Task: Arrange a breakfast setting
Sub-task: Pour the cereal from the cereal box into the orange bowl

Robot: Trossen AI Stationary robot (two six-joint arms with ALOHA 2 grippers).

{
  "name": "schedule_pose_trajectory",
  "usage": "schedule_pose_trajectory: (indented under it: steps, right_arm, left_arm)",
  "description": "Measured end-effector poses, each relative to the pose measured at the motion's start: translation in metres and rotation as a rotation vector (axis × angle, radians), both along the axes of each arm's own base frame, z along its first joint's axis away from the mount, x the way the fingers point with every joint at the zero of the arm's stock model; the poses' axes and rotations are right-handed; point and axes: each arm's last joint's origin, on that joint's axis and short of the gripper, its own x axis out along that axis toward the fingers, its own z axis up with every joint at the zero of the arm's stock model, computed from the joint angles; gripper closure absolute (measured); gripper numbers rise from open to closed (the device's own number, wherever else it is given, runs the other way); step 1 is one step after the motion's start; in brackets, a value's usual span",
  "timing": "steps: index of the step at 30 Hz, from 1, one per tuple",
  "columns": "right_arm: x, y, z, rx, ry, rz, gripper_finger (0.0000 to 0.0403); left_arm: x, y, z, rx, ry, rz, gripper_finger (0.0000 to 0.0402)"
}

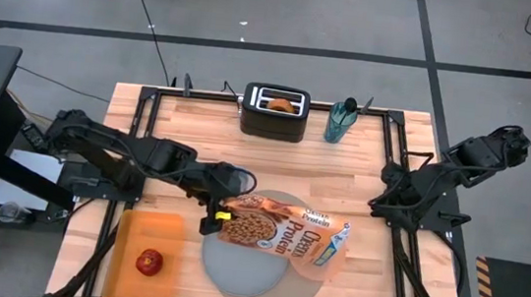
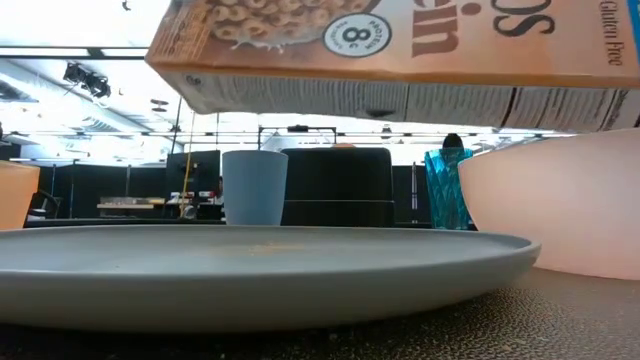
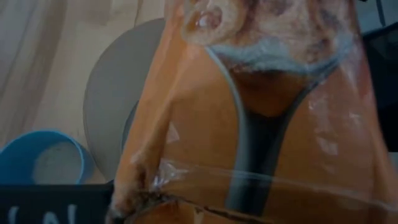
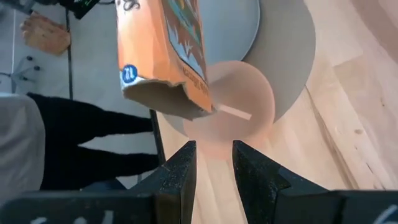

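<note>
My left gripper (image 1: 219,215) is shut on an orange-brown cereal box (image 1: 281,231), held on its side above the round grey plate (image 1: 238,269) and the larger grey mat (image 1: 305,286). The box's torn-open end (image 4: 165,93) is over the translucent pink bowl (image 4: 230,124), which stands on the mat's right part. The red apple (image 1: 148,262) lies on the orange tray (image 1: 142,239). A bagel half (image 1: 280,101) sticks up from the black toaster (image 1: 274,115). The teal tumbler (image 1: 340,123) stands right of the toaster. My right gripper (image 4: 213,162) is open and empty at the table's right side. I see no spoon plainly. My left gripper holds the cereal box near its closed end (image 1: 231,214), slanting down from the table's left. The fingers themselves are partly hidden by the box. The box is lifted clear of the plate (image 2: 250,260), lying nearly level, its open end (image 1: 337,243) toward the right over the bowl.
A blue-grey cup (image 2: 254,187) stands behind the plate, close by my left gripper; it also shows in the left wrist view (image 3: 43,165). Bare wood lies between the mat and the toaster and along the table's right part (image 1: 372,170).
</note>
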Motion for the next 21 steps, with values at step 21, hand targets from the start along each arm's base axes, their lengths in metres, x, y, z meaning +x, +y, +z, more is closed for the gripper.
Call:
schedule_pose_trajectory:
  steps: [21]
  right_arm:
    - [-0.007, -0.006, 0.003, -0.079, -0.071, 0.004, 0.0292]
  left_arm:
    - [0.032, 0.002, 0.027, 0.013, 0.11, -0.05, 0.0218]
